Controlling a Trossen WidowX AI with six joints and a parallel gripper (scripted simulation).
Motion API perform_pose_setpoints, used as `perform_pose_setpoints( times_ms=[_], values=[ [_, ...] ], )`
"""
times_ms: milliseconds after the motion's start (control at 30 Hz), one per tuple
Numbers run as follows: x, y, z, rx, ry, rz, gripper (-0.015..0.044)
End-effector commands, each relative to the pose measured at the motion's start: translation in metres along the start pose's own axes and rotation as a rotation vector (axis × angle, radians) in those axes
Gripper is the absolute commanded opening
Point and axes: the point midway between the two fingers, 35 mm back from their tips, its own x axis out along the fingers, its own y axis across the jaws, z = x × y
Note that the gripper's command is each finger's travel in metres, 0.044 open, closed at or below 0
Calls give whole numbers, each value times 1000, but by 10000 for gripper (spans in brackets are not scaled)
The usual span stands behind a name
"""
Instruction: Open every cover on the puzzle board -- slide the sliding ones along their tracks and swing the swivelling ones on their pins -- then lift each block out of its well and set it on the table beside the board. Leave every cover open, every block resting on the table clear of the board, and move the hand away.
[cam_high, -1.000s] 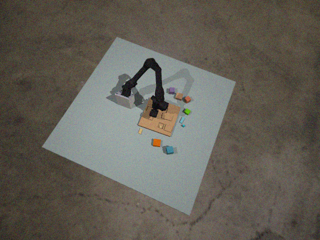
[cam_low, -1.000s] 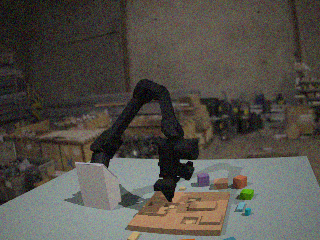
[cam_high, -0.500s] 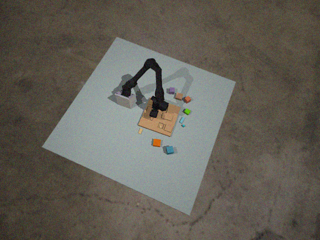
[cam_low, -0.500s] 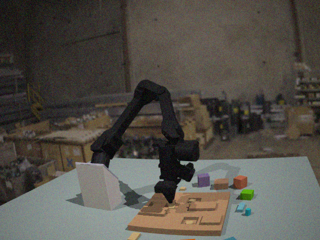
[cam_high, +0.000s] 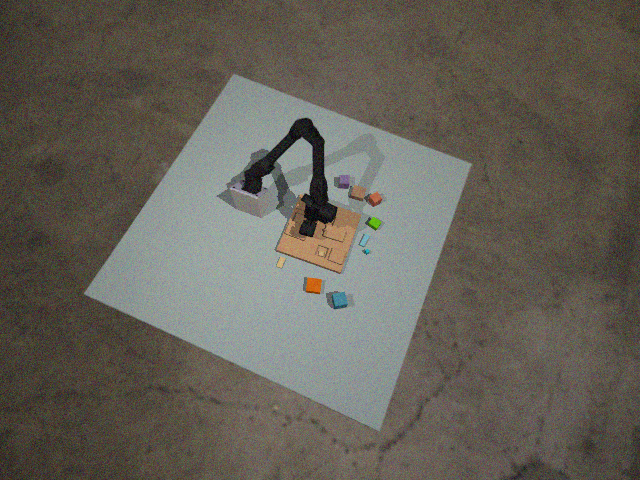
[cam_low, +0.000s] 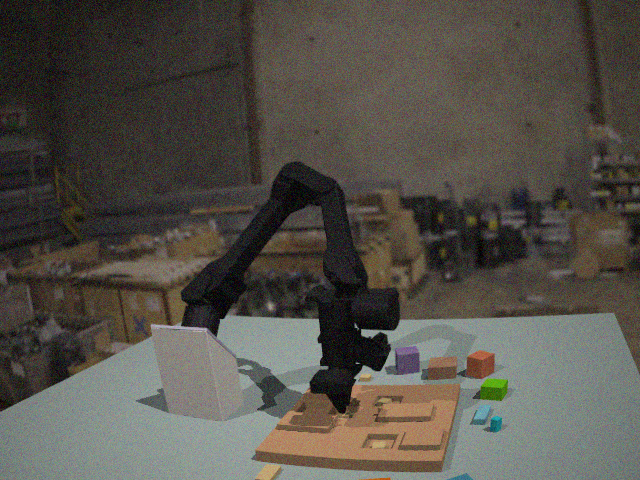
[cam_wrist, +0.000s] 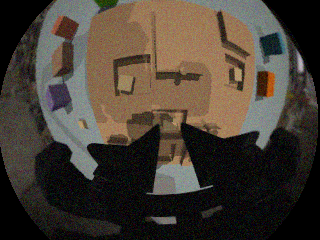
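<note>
I count ten loose pieces on the desk (cam_high: 206, 268) (cam_low: 103, 444) (cam_wrist: 187, 175). Four blocks stand clear of the board's far and right sides in the exterior view: purple block (cam_high: 344, 181) (cam_low: 407, 360) (cam_wrist: 58, 97), brown block (cam_high: 357, 193) (cam_low: 442, 368) (cam_wrist: 63, 59), red block (cam_high: 374, 198) (cam_low: 480, 364) (cam_wrist: 65, 27), green block (cam_high: 374, 223) (cam_low: 494, 389) (cam_wrist: 106, 2). Two are blue: flat light-blue piece (cam_high: 364, 239) (cam_low: 481, 414), small teal block (cam_high: 366, 251) (cam_low: 496, 424). Two lie off the near edge: orange block (cam_high: 313, 285) (cam_wrist: 266, 84), blue block (cam_high: 339, 300) (cam_wrist: 272, 44). Two are pale: flat yellow piece (cam_high: 280, 262) (cam_low: 268, 472), small yellow piece (cam_low: 365, 377) (cam_wrist: 82, 124).

The puzzle board (cam_high: 310, 253) (cam_low: 330, 452) (cam_wrist: 175, 30) lies flat; I count three raised covers in the exterior view: middle cover (cam_high: 334, 233) (cam_low: 405, 411), near cover (cam_high: 336, 255) (cam_low: 421, 440), left cover (cam_low: 307, 427). Three wells show pale blocks inside: near pale block (cam_high: 321, 252) (cam_low: 378, 444) (cam_wrist: 237, 75), far pale block (cam_low: 385, 400) (cam_wrist: 126, 83), left pale block.

My gripper (cam_high: 308, 227) (cam_low: 342, 410) (cam_wrist: 170, 126) is low over the board, fingers parted by a narrow gap, gripping nothing.

Surface: pale blue-grey, matte. One white wedge (cam_high: 253, 204) (cam_low: 191, 372) stands beside the arm's base. Room: cracked concrete floor, plain wall, blurred cartons and shelving.
</note>
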Motion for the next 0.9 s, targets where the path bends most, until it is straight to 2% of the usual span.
perform_pose_setpoints(
  times_ms=[0, 667, 867],
  values=[
    [4, 0, -2, 7, 3, 5, 144],
    [15, 1, -2, 7, 3, 5, 144],
    [12, 0, -1, 1, 1, 1, 104]
  ],
)
